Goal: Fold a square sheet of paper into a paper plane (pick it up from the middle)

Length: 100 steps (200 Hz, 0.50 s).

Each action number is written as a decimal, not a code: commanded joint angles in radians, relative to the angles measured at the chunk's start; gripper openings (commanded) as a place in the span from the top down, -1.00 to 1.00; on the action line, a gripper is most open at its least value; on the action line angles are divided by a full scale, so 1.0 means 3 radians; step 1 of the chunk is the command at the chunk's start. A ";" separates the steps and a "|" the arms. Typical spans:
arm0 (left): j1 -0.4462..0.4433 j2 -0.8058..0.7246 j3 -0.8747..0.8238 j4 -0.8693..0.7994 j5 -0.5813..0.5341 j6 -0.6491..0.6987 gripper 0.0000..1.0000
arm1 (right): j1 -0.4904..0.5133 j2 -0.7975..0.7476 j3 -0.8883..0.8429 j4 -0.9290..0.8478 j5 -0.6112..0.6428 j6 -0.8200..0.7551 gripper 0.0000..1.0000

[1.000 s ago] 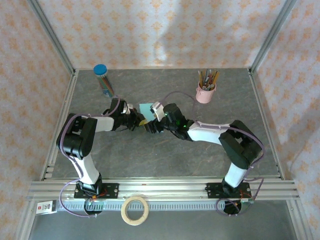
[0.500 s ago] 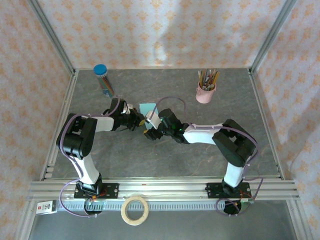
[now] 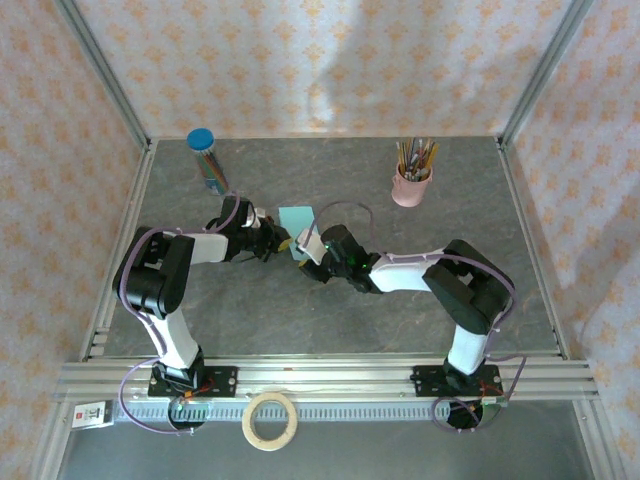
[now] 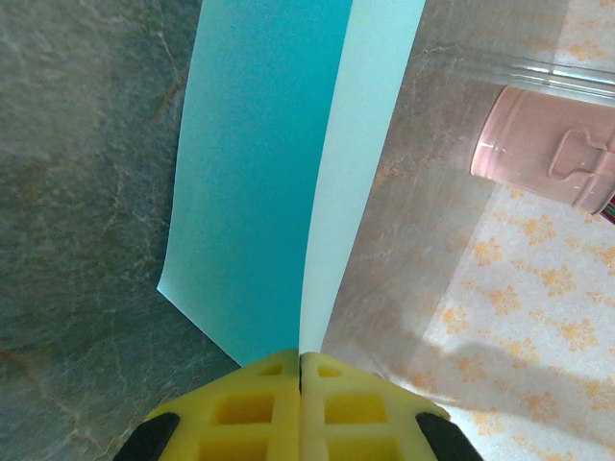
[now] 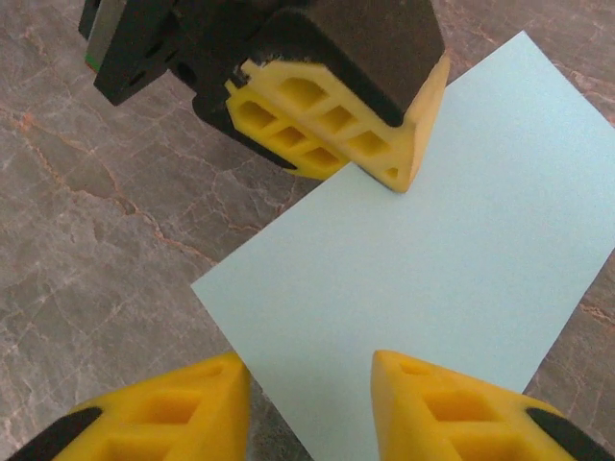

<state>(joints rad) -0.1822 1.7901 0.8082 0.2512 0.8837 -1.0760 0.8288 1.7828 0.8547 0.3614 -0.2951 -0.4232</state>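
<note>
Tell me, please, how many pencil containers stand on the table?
2: a blue-capped tube at the back left and a pink cup at the back right; none seems hidden.

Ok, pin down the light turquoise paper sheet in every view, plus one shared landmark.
Top external: light turquoise paper sheet, centre, where the arms meet.
Left wrist: the sheet, upper centre.
Right wrist: the sheet, centre to right.
Landmark: the left claw with yellow fingers, pinching its edge.

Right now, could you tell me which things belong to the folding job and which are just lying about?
Job: square sheet of paper, left claw pinching it, right claw open at its edge.
Lying about: pink pencil cup, blue-capped tube, tape roll.
</note>
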 commanded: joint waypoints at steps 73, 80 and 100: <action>0.0011 0.0023 -0.0049 -0.0026 0.0074 0.0028 0.94 | 0.0008 -0.0045 0.0029 0.0344 -0.0013 0.0139 0.34; 0.0016 0.0023 -0.0050 -0.0026 0.0074 0.0028 0.94 | 0.0006 -0.0038 0.0032 0.0340 -0.0027 0.0144 0.35; 0.0013 0.0002 -0.0060 -0.0037 0.0065 0.0028 0.90 | 0.0010 -0.0018 0.0044 0.0328 -0.0077 0.0148 0.49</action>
<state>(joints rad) -0.1822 1.7901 0.8074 0.2512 0.8845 -1.0756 0.8288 1.7828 0.8547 0.4339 -0.3019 -0.3931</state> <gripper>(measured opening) 0.048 0.286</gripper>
